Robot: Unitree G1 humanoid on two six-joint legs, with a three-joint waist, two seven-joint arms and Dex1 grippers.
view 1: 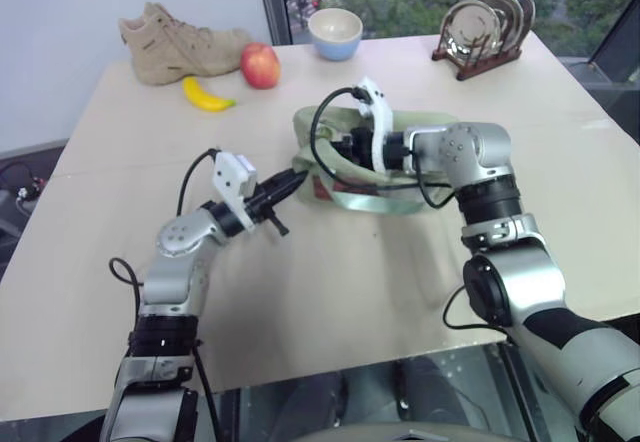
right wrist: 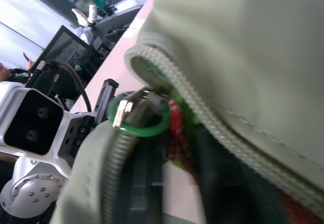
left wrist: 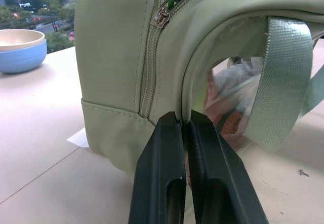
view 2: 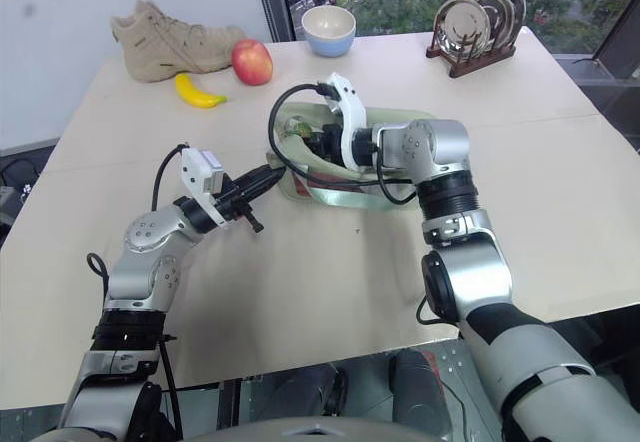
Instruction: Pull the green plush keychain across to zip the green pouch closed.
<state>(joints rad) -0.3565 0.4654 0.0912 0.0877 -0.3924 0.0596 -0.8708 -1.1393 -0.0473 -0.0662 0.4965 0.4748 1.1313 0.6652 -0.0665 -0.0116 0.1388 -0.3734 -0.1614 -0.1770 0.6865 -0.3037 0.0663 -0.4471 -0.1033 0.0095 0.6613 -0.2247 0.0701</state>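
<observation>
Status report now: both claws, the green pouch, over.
Left claw shut on green pouch edge. Right claw closing at the zipper, grip unclear. Zipper still open.

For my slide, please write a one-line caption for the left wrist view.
The left hand, shut, pinches the edge of the green pouch on the table.

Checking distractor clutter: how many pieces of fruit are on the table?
2. A red apple sits at the far left of the beige table, beside the tan suede boot. A yellow banana lies just in front of them. Others could be hidden behind the pale green pouch.
</observation>
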